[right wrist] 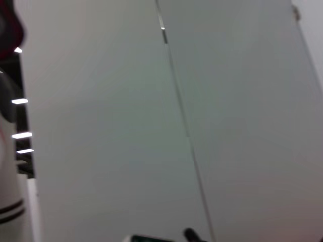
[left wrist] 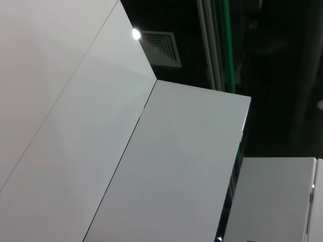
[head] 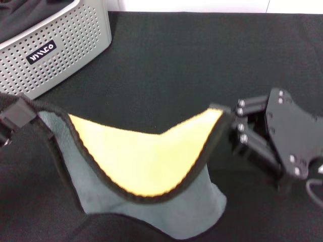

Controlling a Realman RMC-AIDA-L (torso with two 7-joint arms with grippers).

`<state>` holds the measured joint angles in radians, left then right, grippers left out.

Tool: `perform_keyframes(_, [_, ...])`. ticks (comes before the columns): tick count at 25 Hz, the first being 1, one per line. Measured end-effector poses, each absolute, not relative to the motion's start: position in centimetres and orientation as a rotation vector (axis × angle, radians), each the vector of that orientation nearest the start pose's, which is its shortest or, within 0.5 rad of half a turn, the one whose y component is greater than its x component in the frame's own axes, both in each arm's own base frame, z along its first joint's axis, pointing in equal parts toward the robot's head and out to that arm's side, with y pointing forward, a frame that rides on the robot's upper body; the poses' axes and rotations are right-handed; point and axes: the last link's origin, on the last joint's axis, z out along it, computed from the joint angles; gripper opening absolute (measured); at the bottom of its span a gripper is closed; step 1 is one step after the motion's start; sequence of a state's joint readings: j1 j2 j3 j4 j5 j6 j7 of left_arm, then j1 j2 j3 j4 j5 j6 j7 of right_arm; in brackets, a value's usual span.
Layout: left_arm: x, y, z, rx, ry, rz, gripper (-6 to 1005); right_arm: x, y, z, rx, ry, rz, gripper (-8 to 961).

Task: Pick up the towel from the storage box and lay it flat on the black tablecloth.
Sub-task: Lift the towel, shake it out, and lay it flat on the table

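The towel [head: 151, 166] hangs stretched between my two grippers above the black tablecloth [head: 192, 60]. It sags in the middle: the yellow-orange side faces up and the grey-green side hangs below, with black edging along the fold. My left gripper [head: 20, 115] at the far left is shut on one top corner. My right gripper [head: 228, 117] at the right is shut on the other top corner. The towel's lower part reaches the bottom of the head view. The storage box [head: 65, 45] stands at the back left. Both wrist views show mostly white panels and ceiling.
A plain dark cloth [head: 30, 12] lies inside the storage box. The tablecloth covers the table from the box to the right edge, with bare black fabric behind and to the right of the towel.
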<state>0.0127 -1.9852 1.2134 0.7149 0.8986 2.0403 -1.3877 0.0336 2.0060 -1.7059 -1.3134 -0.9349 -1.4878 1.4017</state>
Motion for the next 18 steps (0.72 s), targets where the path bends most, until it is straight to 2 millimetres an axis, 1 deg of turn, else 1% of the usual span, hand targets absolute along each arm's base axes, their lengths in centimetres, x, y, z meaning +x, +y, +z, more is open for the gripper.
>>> perform_keyframes(1, [-27.3,17.5,7.8,-2.3,-0.558,-1.759,18,14.0,22.3,1.1,-2.701,0.209,1.53,7])
perform_keyframes(3, [-27.5,17.0,7.8,-2.297,-0.568,-1.75,18,13.8,21.2,0.3,-2.747,0.216,1.557,7])
perform_keyframes(5, [-27.6,16.4,8.0,-2.294,-0.567,-1.741,19,13.4,20.7,0.0,-2.772,0.197,1.573,7])
perform_keyframes(9, [-27.4,14.7,8.7,-2.279,-0.528,-1.736,19,12.9,19.5,0.0,-2.814,0.136,1.624,7])
perform_keyframes(12, [-27.4,13.2,9.1,-2.271,-0.531,-1.734,19,13.2,18.8,0.0,-2.82,0.145,1.656,7])
perform_keyframes(14, [-27.6,12.8,9.1,-2.264,-0.552,-1.732,19,14.0,18.6,-0.2,-2.798,0.193,1.649,7])
perform_keyframes(16, [-28.1,12.9,8.8,-2.244,-0.6,-1.733,19,14.9,19.1,-0.4,-2.765,0.265,1.629,7])
perform_keyframes(17, [-28.4,13.5,8.3,-2.237,-0.634,-1.738,19,15.5,19.4,-0.6,-2.744,0.309,1.621,6])
perform_keyframes(18, [-28.7,14.1,7.9,-2.235,-0.665,-1.745,18,16.3,20.2,-0.6,-2.71,0.373,1.609,6])
